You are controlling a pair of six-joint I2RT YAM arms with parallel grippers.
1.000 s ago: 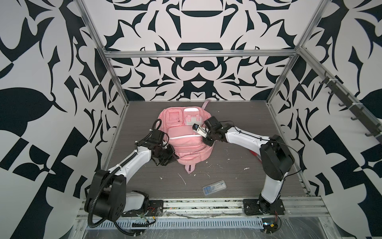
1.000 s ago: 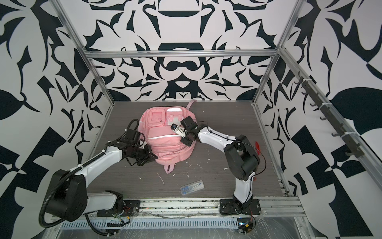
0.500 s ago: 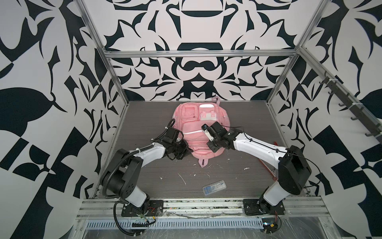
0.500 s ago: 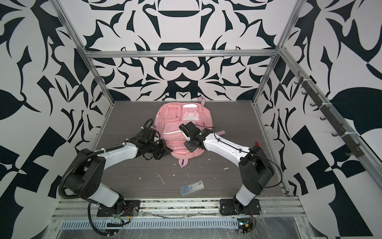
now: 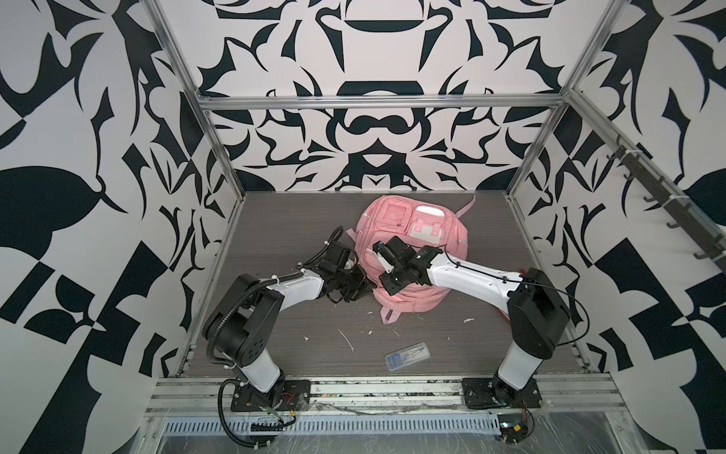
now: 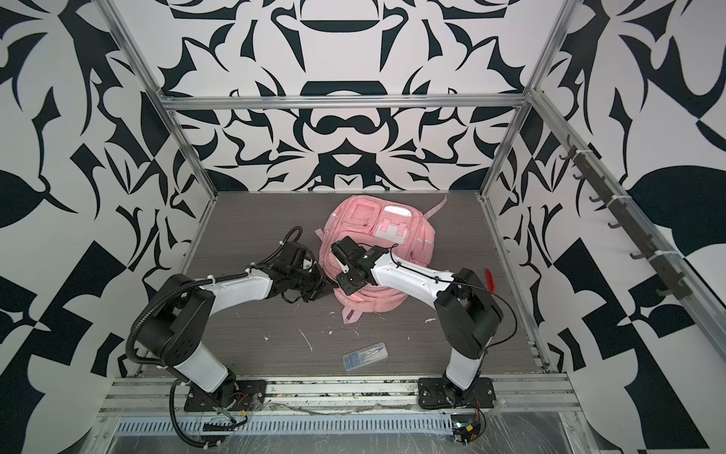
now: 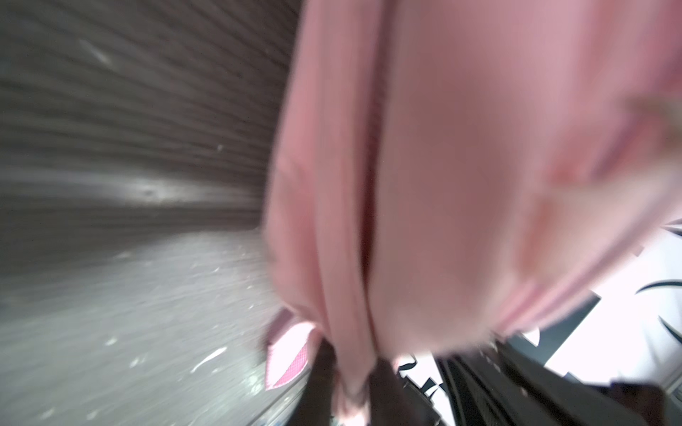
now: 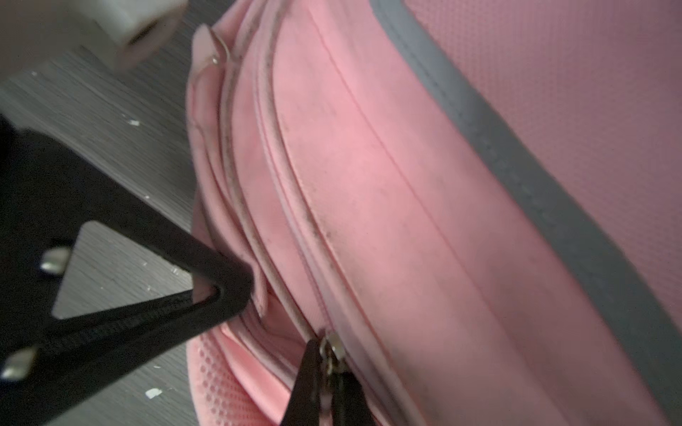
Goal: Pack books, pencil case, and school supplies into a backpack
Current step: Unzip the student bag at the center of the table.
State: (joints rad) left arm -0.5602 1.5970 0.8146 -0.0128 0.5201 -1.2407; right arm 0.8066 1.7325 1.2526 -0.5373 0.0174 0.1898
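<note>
The backpack [image 5: 396, 220] is found lying front-up at the rear centre of the table [image 5: 275, 243]. The right gripper [image 8: 328, 372] is clamped on a zipper pull [image 8: 334, 350]. The left gripper [image 5: 359, 290] is set against the bag's edge. Its finger spacing is small. The supplies box [image 5: 406, 355] is noted well apart, near the front.

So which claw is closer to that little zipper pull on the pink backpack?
The right. The right claw is pinched shut on the zipper pull; the left claw is off to one side, its tip at the edge of the backpack.
</note>
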